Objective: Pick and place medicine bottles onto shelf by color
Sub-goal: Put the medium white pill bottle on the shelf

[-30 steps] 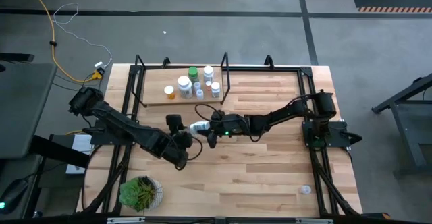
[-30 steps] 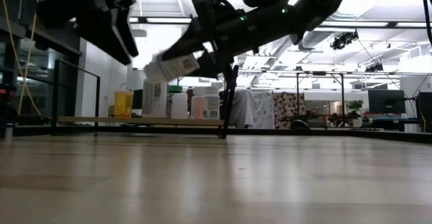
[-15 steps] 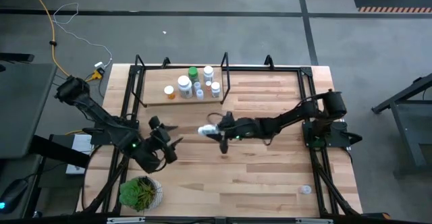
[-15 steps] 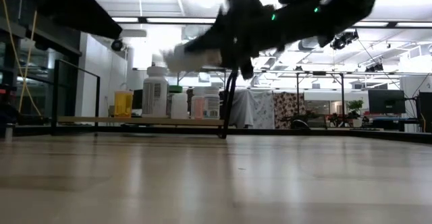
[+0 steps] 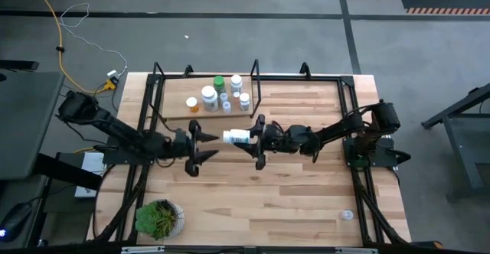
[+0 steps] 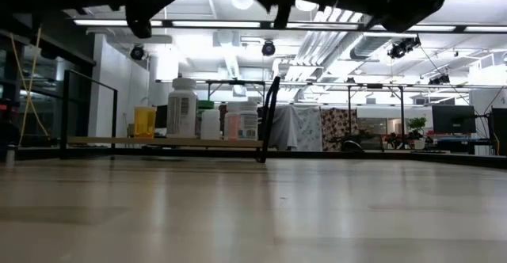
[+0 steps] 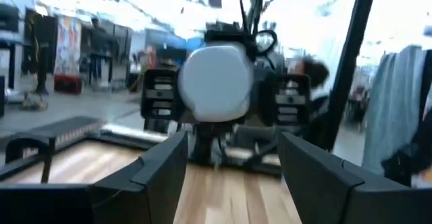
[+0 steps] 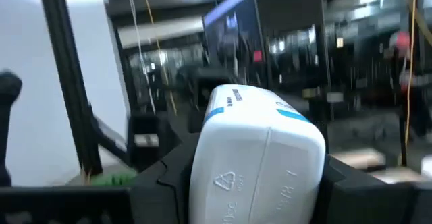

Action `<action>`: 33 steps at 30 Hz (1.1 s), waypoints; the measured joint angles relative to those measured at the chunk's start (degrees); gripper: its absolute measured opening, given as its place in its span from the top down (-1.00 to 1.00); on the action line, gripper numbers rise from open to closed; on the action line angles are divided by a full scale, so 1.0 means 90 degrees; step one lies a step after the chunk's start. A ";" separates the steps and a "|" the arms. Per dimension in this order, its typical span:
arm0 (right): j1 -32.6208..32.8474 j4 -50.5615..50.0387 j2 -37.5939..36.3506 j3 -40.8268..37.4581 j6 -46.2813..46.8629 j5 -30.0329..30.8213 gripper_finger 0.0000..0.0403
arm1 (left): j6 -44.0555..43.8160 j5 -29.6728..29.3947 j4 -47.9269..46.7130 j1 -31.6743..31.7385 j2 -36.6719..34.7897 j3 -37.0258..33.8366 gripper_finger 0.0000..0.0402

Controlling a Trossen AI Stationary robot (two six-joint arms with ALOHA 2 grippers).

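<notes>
A: Above mid-table, a white medicine bottle (image 5: 236, 136) is seen carried lying on its side, pinched between the fingers of the right gripper (image 5: 258, 141). Half a second ago it was held lower on the table and a little farther from the right arm's base; it has since been shifted up towards the shelf (image 5: 172, 113).

B: Noted. The left gripper (image 5: 200, 141) was lower down then. It has now been brought level with the bottle, fingers spread, nothing held. Its tips are pointed at the cap end, just apart from it.

A: Confirmed from the left wrist view: the bottle's round white end (image 7: 216, 82) is framed between the two spread fingers (image 7: 158, 170), not touched.

B: From the low view, both arms are now raised to the top edge; the bottle can no longer be made out there, where earlier it was plainly seen.

A: Shelf contents unchanged: an orange bottle (image 5: 192, 104) towards the left, a large white bottle (image 5: 208, 96), a green bottle (image 5: 219, 82) behind it, and smaller white bottles (image 5: 243, 99) grouped by the right post (image 5: 255, 82).

B: Open room: bare plank is left at the shelf's left end, beside the orange bottle. The carried bottle is held just in front of the shelf's front rail, near the right post.

A: Table front and right half (image 5: 306, 200) lie bare but for a potted plant and a small clear item, well apart from both grippers
</notes>
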 joint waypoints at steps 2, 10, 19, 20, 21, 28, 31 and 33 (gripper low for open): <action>0.0001 0.0411 0.0038 0.0079 -0.0171 -0.0002 0.21 | -0.0048 0.0135 0.0365 0.0140 0.0186 -0.0040 -0.10; 0.0193 0.1156 0.0510 0.0600 -0.0529 0.0001 0.21 | 0.0136 0.0494 0.2420 0.0127 0.1727 0.0391 -0.10; 0.0483 0.1069 0.0764 0.0997 -0.1037 0.0511 0.21 | 0.0429 0.0801 0.2472 0.0068 0.2689 0.1424 -0.10; 0.0516 0.1098 0.0765 0.0975 -0.1089 0.0584 0.21 | 0.0502 0.0805 0.2472 0.0023 0.2694 0.1483 -0.10; 0.0546 0.1106 0.0766 0.0967 -0.1142 0.0608 0.21 | 0.0589 0.0778 0.2472 -0.0030 0.2696 0.1485 -0.10; 0.0715 0.1174 0.0753 0.0980 -0.1438 0.0637 0.21 | 0.1068 0.0366 0.2475 -0.0369 0.2423 0.1482 -0.10; 0.0758 0.1173 0.0758 0.0983 -0.1538 0.0657 0.21 | 0.1269 0.0448 0.2472 -0.0496 0.2370 0.1533 -0.10; 0.0769 0.1222 0.0740 0.0996 -0.1495 0.0563 0.21 | 0.1442 0.0445 0.2475 -0.0541 0.2354 0.1601 -0.10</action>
